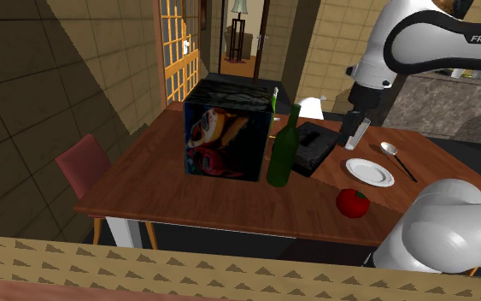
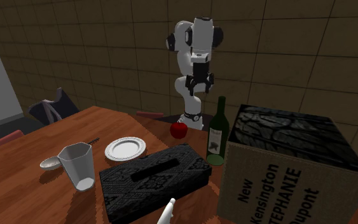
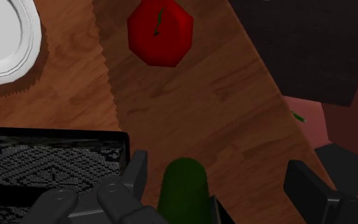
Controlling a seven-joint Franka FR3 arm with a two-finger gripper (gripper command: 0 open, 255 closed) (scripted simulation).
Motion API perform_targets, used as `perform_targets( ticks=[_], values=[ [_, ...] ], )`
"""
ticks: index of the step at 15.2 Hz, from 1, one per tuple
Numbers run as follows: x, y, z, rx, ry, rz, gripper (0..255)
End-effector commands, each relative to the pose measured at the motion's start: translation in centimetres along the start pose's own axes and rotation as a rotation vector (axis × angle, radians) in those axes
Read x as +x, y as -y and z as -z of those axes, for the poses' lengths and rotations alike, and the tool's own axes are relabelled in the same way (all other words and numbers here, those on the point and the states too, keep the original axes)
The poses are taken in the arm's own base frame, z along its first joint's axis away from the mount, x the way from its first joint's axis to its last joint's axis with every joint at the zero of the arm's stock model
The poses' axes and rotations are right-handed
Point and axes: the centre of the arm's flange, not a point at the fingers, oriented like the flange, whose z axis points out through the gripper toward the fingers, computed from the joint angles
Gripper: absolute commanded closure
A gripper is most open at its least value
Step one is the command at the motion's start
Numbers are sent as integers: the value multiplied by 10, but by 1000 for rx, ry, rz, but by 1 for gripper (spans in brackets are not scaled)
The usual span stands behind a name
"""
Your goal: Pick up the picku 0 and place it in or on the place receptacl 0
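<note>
Task thing: we take the red apple to be the thing to lift and the white plate to be its target. The task sentence names neither plainly, so this is our judgement.
Apple's place: on the table, close to the edge on the stand's side, stem up, nothing touching it.
Plate's place: just beside the apple, a little further in from that edge.
Claw: the gripper hangs high over the table, its fingers spread and holding nothing.
Under the claw: the top of the green bottle shows between the fingers, and neither touches it. The dark tissue box lies by one finger.
Key relation: the apple lies beyond the fingertips, toward the stand-side edge and well below the claw. The plate sits off to one side of that line.
Long axis: the apple is round, so we think any turn of the fingers would serve.
Next move: we judge the claw must shift off the bottle toward that edge, then come down over the stem.
Risk: the bottle is tall and near, and a low sweep could tip it.
</note>
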Motion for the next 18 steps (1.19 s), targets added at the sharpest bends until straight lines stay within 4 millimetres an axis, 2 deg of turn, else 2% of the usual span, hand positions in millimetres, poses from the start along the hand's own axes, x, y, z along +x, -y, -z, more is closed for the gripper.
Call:
perform_targets(
  ticks=[1, 13, 18],
  values=[
    [-13, -13, -22, 15, 1, 3, 0],
    [-78, -89, -148, 98, 11, 6, 0],
    [-78, -86, -175, 98, 11, 6, 0]
  ],
)
